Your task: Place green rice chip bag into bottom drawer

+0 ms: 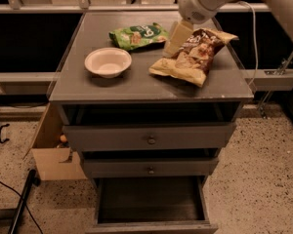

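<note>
The green rice chip bag (138, 35) lies flat at the back middle of the grey cabinet top (136, 84). My gripper (176, 40) hangs from the white arm just right of the bag, above the left edge of the brown-and-yellow chip bag (194, 56). It holds nothing that I can see. The bottom drawer (150, 201) is pulled out at the foot of the cabinet, its dark floor bare.
A white bowl (108, 62) sits front left of the green bag. Two grey drawer fronts with round knobs (151, 140) are above the open drawer. A cardboard box (51, 155) stands left of the cabinet. A black cable runs over the speckled floor at lower left.
</note>
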Robot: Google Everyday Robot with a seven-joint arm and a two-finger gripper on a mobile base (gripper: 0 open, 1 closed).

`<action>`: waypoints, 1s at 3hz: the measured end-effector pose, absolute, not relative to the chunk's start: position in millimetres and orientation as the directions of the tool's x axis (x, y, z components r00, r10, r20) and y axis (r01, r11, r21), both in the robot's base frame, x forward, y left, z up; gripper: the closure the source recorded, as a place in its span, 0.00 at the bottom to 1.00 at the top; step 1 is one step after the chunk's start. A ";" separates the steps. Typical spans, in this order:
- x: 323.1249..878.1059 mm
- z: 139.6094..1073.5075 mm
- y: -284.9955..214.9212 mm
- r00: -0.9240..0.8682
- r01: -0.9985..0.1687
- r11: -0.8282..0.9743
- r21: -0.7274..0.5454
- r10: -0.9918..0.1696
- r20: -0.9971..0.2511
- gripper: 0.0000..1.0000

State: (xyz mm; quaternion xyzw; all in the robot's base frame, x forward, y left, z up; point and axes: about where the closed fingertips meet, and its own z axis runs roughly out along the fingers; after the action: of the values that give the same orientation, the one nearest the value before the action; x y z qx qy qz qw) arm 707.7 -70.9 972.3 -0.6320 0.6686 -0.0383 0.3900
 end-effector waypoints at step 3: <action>734.8 969.6 -49.1 0.234 -0.680 0.118 -0.724 -0.900 -0.367 0.00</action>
State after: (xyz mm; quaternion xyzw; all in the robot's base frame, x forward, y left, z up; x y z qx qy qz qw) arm 734.8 -49.1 969.6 -0.6520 0.6058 -0.1258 0.4383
